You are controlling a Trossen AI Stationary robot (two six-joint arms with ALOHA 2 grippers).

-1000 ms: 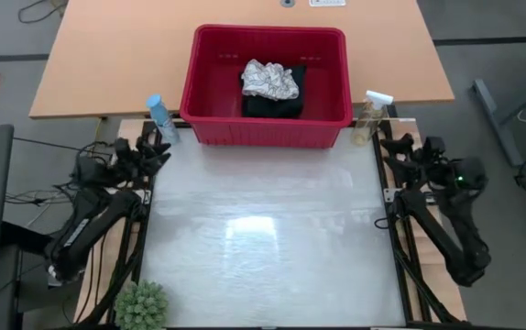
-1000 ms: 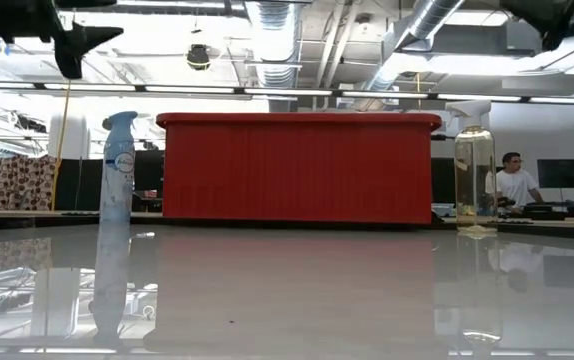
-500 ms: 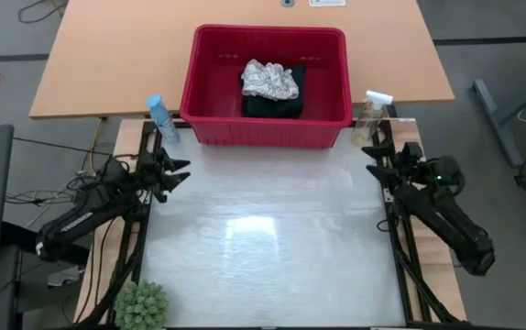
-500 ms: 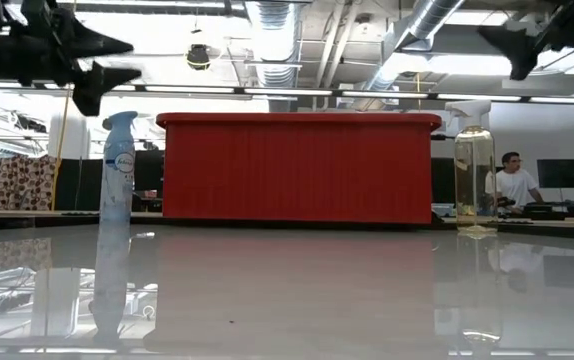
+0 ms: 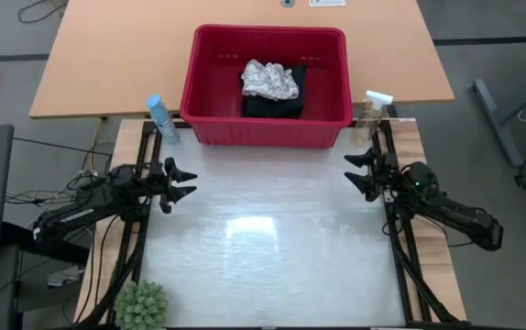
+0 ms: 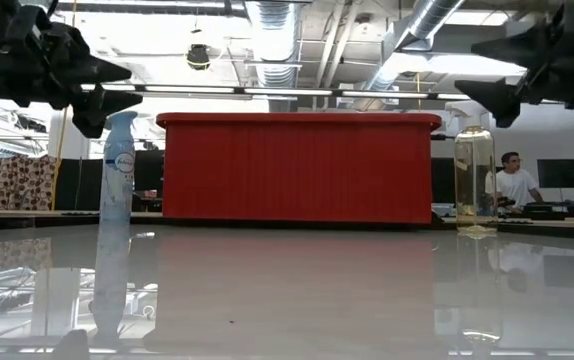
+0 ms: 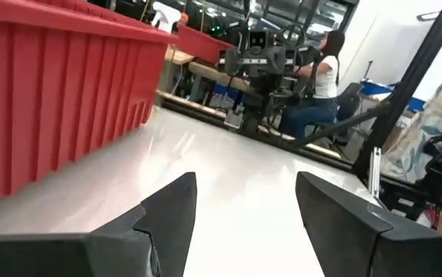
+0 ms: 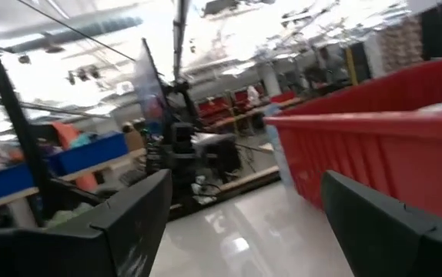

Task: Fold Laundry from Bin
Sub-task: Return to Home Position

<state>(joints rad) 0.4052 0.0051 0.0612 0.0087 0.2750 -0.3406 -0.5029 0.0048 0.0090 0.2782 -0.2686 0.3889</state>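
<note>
Bin: one large red rectangular plastic tub [image 5: 265, 131] is sitting at the upper centre of the high view, at the top edge of the glossy white worktop [image 5: 263, 247].
Laundry: two pieces are lying inside the tub, one crumpled white cloth with grey print [image 5: 270, 80] resting on one folded dark garment [image 5: 272, 105].
Left side: the left gripper [image 5: 192, 183] is hovering at middle left, jaws standing spread, gripping nothing.
Right side: the right gripper [image 5: 348, 171] is hovering at middle right, jaws likewise spread and gripping nothing.
Bottles: two are standing at the tub's lower corners, a blue spray bottle [image 5: 159, 117] on the left and a clear spray bottle [image 5: 370, 116] on the right.
Plant: one small green plant [image 5: 141, 305] is sitting at lower left.
</note>
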